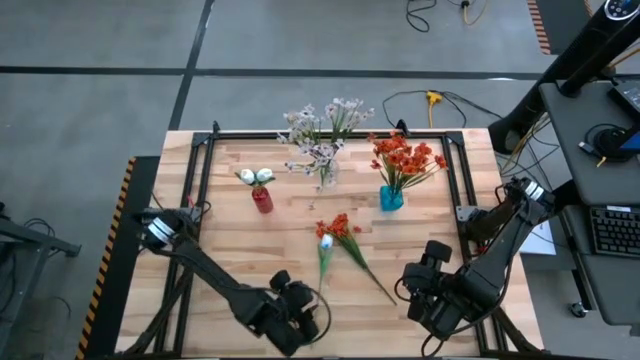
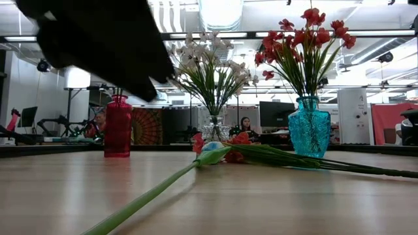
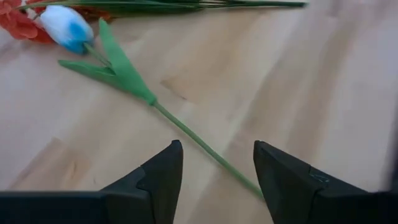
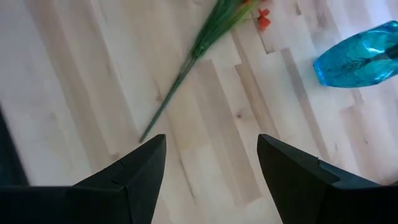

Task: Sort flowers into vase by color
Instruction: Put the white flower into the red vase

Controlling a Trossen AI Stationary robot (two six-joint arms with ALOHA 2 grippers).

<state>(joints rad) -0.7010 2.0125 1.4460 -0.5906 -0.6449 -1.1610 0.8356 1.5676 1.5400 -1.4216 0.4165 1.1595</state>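
Two loose flowers lie flat mid-table: a white tulip bud (image 1: 326,242) with a blue tinge (image 3: 65,27), its green stalk (image 3: 199,146) running toward the near edge, and an orange-red bloom (image 1: 340,227) whose stalk (image 1: 372,277) slants to the near right. My left gripper (image 1: 303,312) (image 3: 214,174) hovers open above the tulip stalk's lower end. My right gripper (image 1: 425,290) (image 4: 211,168) is open near the orange stalk's tip (image 4: 146,134). A red vase (image 1: 262,199) holds white buds, a clear vase (image 1: 324,172) pale sprays, a blue vase (image 1: 391,197) orange-red blooms.
The three vases stand in a row across the far half of the table (image 1: 230,260). A black frame (image 1: 200,160) borders the tabletop. Bare wood lies between the vases and the arms and to the left. Cables and a desk with a keyboard (image 1: 610,230) lie beyond the right edge.
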